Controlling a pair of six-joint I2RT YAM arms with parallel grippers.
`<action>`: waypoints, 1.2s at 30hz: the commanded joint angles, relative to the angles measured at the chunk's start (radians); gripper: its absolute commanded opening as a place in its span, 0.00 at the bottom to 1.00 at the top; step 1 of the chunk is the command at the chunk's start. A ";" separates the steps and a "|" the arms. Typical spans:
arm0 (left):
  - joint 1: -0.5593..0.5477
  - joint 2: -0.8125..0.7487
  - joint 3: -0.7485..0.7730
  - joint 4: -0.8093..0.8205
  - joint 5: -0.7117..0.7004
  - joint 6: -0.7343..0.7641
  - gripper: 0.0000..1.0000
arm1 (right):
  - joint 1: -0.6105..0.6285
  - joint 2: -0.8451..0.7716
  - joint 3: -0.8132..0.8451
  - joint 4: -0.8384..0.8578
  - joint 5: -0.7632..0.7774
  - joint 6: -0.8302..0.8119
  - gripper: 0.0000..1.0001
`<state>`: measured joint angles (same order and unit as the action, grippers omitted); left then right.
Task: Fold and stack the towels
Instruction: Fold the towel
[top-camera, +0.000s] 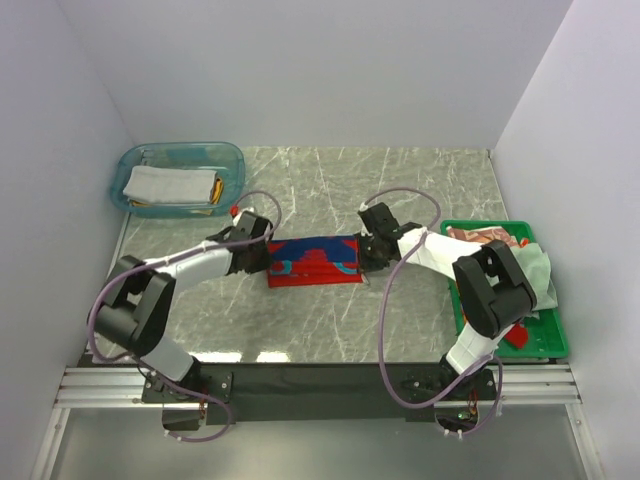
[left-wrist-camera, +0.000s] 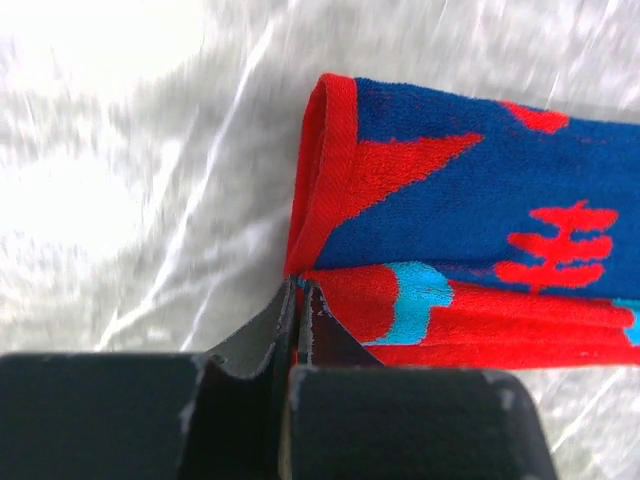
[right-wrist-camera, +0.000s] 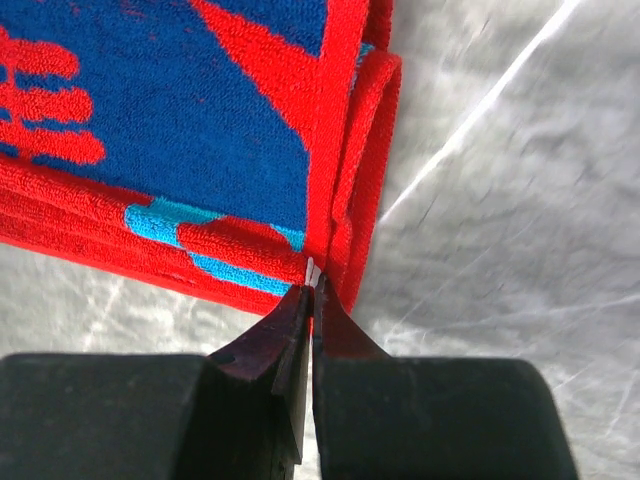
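Red-and-blue towel, corners pinched — left end effector at one end, right end effector opposite

No text, label, brand or number could be read in any view; the red and blue towel carried only woven patterns, no letters.
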<state>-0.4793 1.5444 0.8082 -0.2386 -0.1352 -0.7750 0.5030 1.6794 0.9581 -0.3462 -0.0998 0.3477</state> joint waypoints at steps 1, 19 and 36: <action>0.025 0.046 0.103 -0.085 -0.122 0.060 0.01 | -0.029 0.019 0.057 -0.046 0.098 -0.006 0.00; -0.031 -0.136 0.013 -0.116 -0.101 -0.009 0.01 | -0.035 -0.096 0.074 -0.099 0.183 -0.012 0.00; -0.065 -0.061 -0.109 -0.056 -0.121 -0.078 0.04 | -0.040 -0.020 -0.005 -0.042 0.144 0.019 0.11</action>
<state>-0.5545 1.4727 0.7250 -0.2222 -0.1562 -0.8562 0.4938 1.6520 0.9791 -0.3729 -0.0345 0.3679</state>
